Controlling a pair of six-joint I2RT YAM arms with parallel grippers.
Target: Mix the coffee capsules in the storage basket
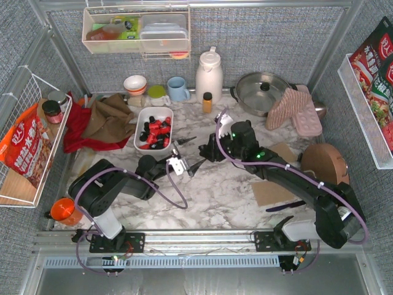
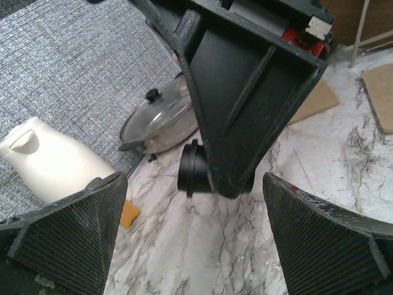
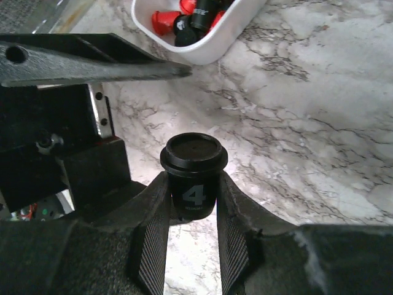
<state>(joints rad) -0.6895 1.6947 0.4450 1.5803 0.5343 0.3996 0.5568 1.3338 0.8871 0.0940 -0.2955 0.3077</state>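
The white storage basket (image 1: 142, 118) stands left of centre and holds several red and black coffee capsules (image 1: 156, 131). Its corner, with capsules inside, also shows at the top of the right wrist view (image 3: 221, 44). My right gripper (image 3: 193, 184) is shut on one black capsule (image 3: 194, 153) marked "4", held upright above the marble top. In the top view my right gripper (image 1: 204, 151) is just right of the basket's near end. My left gripper (image 1: 190, 153) is open and empty and faces it closely. In the left wrist view the held capsule (image 2: 191, 175) shows between my open fingers (image 2: 80, 233).
At the back stand a white jug (image 1: 209, 75), a lidded steel pan (image 1: 261, 92), a pink oven mitt (image 1: 293, 110), a blue mug (image 1: 178, 89) and a small amber bottle (image 1: 207, 102). Cloths (image 1: 98, 120) lie left of the basket. Cardboard pieces (image 1: 270, 192) lie at the right.
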